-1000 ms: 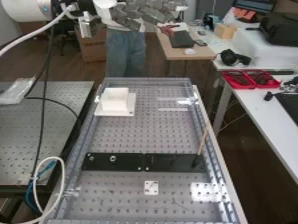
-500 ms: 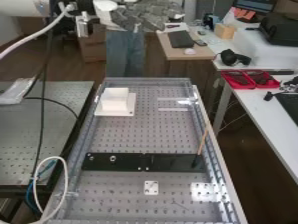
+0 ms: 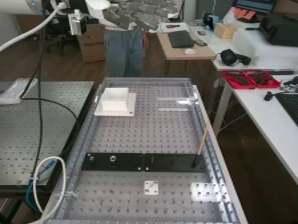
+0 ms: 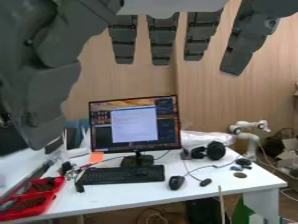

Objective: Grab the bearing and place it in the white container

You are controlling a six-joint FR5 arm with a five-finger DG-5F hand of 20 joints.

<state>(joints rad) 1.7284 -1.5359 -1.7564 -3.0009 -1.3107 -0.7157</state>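
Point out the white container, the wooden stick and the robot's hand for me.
White container (image 3: 114,103): high view, near side wall.
Wooden stick (image 3: 201,143): high view, middle of its shaft.
Hand (image 4: 163,40): wrist view, on a finger.

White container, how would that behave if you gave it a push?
The white container would probably keep its shape, since its walls look straight and rigid. It seems unlikely to tip, as its flat base spreads wider than those walls.

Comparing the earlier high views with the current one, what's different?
The hand has shifted slightly toward the high view's left, along with the arm. Nothing was taken hold of or let go; the fingers are open. The white container, black plate and wooden stick stayed put.
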